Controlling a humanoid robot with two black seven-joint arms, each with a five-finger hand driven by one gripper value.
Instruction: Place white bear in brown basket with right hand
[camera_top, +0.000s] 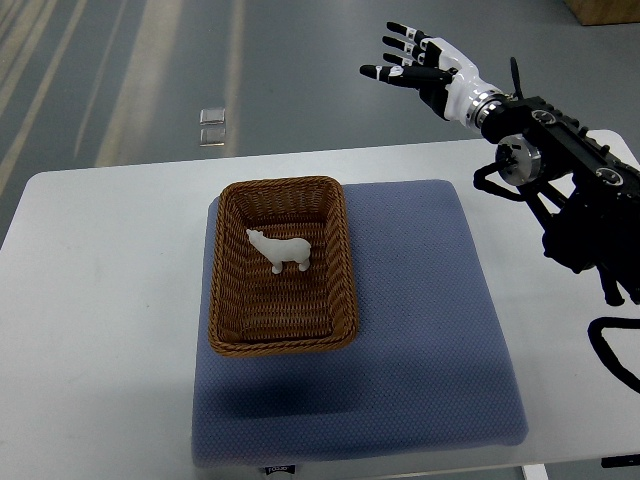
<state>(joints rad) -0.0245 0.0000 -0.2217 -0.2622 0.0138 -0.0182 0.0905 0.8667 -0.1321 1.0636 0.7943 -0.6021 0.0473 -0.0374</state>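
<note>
A small, smooth white bear (279, 250) figurine stands upright on four legs inside a rectangular brown basket (222, 300) of tightly woven wicker. The basket rests on the left part of a soft, blue-grey padded mat (430, 320) with rounded corners, which lies on a plain white table (100, 300). The right hand (415, 65), white and black with jointed fingers, is raised well above and to the right of the basket, fingers spread, holding nothing.

Grey floor, white table.
Table (110, 300) carries a blue-grey pad (420, 330); floor (300, 60) shows pale light streaks and a small shiny plate (212, 128).
</note>
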